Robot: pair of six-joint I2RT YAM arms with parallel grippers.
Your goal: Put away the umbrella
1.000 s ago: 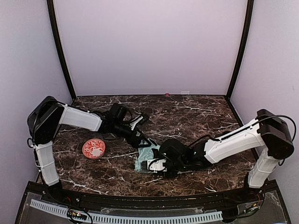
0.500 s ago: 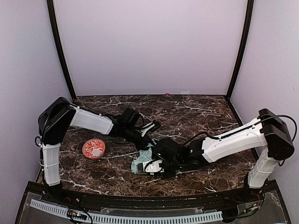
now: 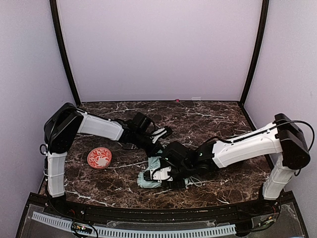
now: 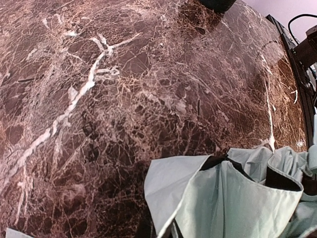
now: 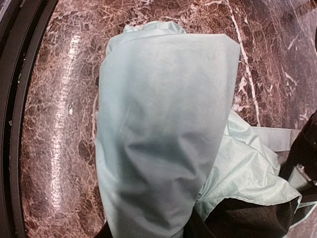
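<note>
The umbrella point(image 3: 148, 179) lies crumpled at the table's front centre, pale mint fabric with black lining. My right gripper point(image 3: 161, 174) sits over it. In the right wrist view a rolled bundle of the umbrella point(image 5: 163, 124) fills the frame and runs down between the jaws, which are closed around it; the fingers just show at the bottom edge on both sides of it. My left gripper point(image 3: 156, 141) reaches in from the left at the fabric's far edge. Its fingertips just show in the left wrist view, where a taut flap of the umbrella point(image 4: 233, 203) rises to the bottom edge. Handle and shaft are hidden.
A round red patterned disc point(image 3: 99, 157) lies flat on the left of the dark marble table point(image 3: 218, 119). A small pink object point(image 3: 177, 100) sits at the back wall. Black posts stand at both back corners, and a black rail runs along the near edge.
My left gripper has moved right to the fabric's edge and shut. The right gripper has shifted left with the bundle and tightened slightly.
</note>
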